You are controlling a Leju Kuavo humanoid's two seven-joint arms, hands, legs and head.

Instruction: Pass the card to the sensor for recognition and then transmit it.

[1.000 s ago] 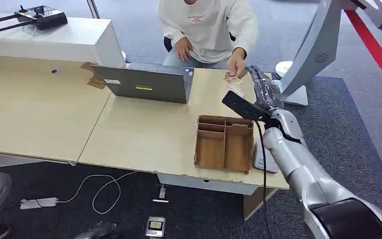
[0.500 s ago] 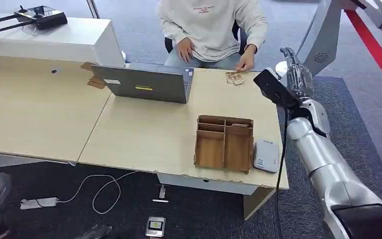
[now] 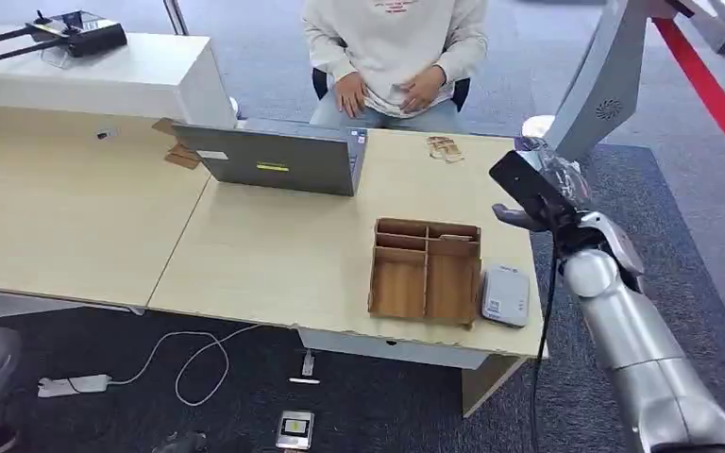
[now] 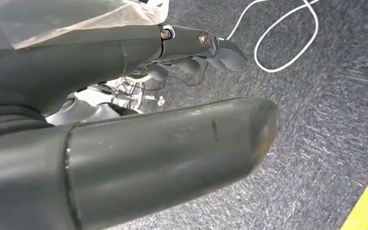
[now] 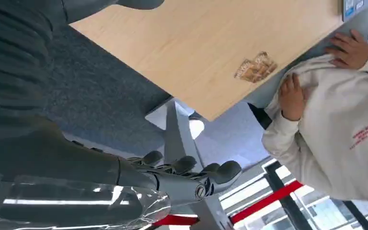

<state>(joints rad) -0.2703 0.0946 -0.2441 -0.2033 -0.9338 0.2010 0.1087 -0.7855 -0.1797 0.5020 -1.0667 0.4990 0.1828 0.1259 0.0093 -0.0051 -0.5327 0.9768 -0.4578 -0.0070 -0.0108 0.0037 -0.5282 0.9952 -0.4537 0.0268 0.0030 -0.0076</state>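
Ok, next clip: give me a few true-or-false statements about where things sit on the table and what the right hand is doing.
1. The small stack of brown cards lies on the light wooden table near the seated person. True.
2. The right hand grips a card. False: its fingers hold nothing, off the table's edge.
3. The white card sensor sits beside the brown wooden compartment tray. True.
4. The grey laptop is closed flat. False: its lid stands open.
5. The person is touching the cards. False: both hands rest in the lap.
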